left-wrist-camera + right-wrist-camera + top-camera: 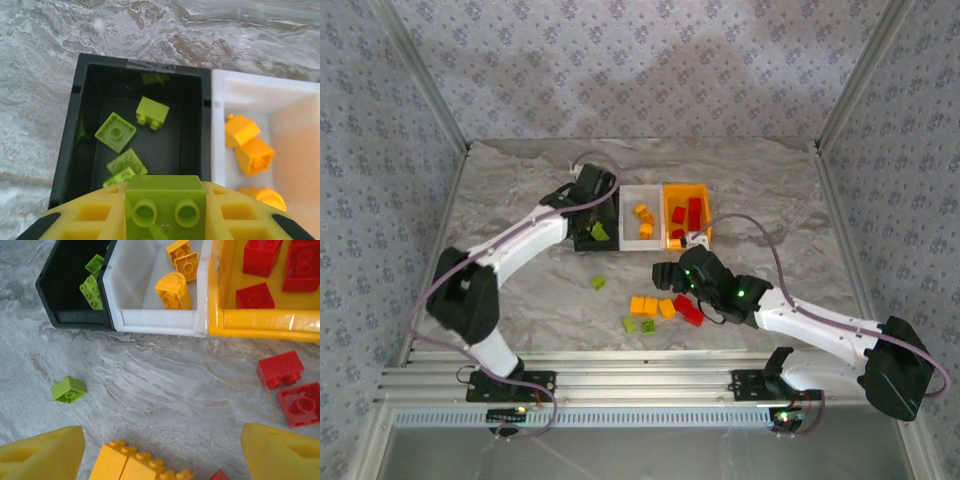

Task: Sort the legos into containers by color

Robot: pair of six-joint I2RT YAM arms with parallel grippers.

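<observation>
**Marbled tabletop, bricks part sorted**

Marbled grey tabletop (520, 200) carries the job, set inside patterned walls. Nearest the arm bases the loose legos lie together: two lime pieces (630, 324), orange bricks (135, 465) and, to their right, red bricks (280, 369). A lone lime piece (68, 389) sits further left. The right gripper (160, 460) hangs over bare table between the orange bricks and the bins with its fingers spread wide, holding nothing.

Beyond stand the containers, touching in a row: black bin (67, 150) on the left, white bin (150, 320) in the middle, orange-yellow bin (260, 322) on the right. They hold lime, orange and red pieces in that order. Over the black bin's near end the left gripper (165, 212) pinches a lime brick (165, 187), studs facing the wrist camera.

I judge these bricks light, rigid and slick. Flat opposite side walls give the surest hold, since studs or corners would let one twist out.
</observation>
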